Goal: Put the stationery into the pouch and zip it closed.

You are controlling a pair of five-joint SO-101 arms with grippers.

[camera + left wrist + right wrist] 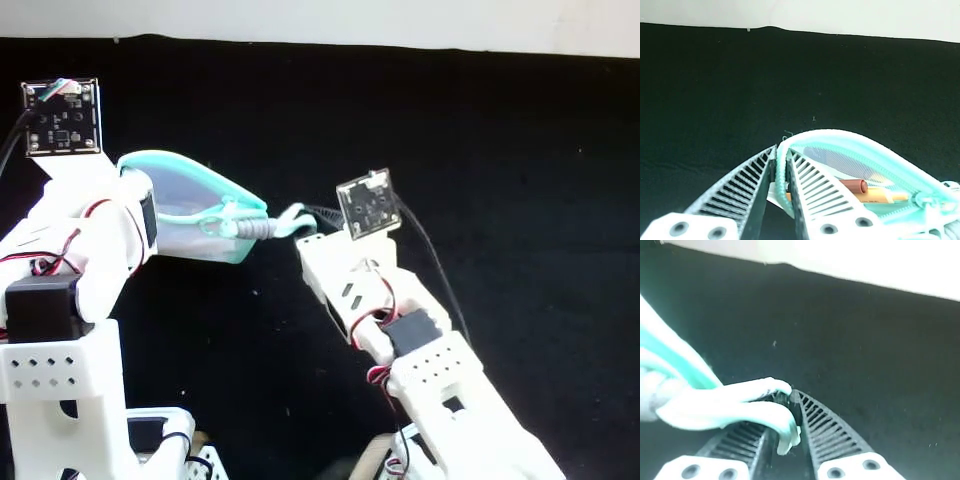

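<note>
A mint-green see-through pouch [195, 205] is held up over the black table between the two arms. My left gripper [781, 150] is shut on the pouch's rim [805, 137] at one end. Inside the pouch [875, 170] lie a brown-capped pen [854, 185] and an orange pen [880, 196]. The zipper slider [929, 200] sits near the other end of the mouth. My right gripper [788, 396] is shut on the white and mint zipper pull strap [725, 407], seen in the high view as a strap [280, 222] leading to the right gripper [312, 225].
The black cloth [500, 150] covers the table out to a white wall strip at the far edge. The white arm bases [60, 400] stand at the near side, with open black surface to the far right.
</note>
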